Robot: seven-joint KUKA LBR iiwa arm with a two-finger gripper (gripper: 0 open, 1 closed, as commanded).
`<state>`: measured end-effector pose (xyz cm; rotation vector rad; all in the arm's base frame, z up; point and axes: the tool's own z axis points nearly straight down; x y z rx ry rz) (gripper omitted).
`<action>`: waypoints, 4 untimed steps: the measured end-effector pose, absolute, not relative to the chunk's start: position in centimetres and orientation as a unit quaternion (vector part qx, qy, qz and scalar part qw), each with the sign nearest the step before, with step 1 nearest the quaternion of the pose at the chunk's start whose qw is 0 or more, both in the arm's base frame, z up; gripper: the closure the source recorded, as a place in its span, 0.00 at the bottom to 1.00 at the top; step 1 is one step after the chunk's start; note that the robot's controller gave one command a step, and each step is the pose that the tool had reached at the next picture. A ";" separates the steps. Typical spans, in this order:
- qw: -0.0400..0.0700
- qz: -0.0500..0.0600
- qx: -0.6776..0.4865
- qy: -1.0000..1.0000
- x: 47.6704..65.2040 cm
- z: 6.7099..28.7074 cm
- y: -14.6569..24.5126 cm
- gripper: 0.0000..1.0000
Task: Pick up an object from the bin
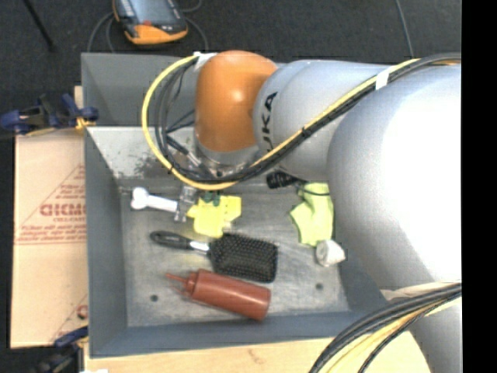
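A dark floor (272, 14) spreads behind. On it lies an orange-and-grey handset (150, 18), a thin cable (93, 31) looped round it.

The grey bin (105, 239) is lit brightly from above. Glare is thrown off the arm's silver casing (388, 154) over the bin's right side, a soft sheen off its orange cover (225, 99). Soft shadow is cast under that cover onto the bin's floor.

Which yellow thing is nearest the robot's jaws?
The bright yellow piece just above the black hairbrush; the paler greenish-yellow one lies farther right.
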<state>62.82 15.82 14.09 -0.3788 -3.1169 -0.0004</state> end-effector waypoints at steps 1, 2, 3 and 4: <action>-0.004 -0.002 -0.121 -0.993 63.2 18.3 15.8 1.00; -0.006 -0.001 -0.106 -0.994 63.0 13.7 14.5 1.00; -0.003 -0.002 -0.121 -0.993 64.3 8.7 13.4 1.00; -0.003 -0.001 -0.123 -0.992 63.9 8.4 13.6 1.00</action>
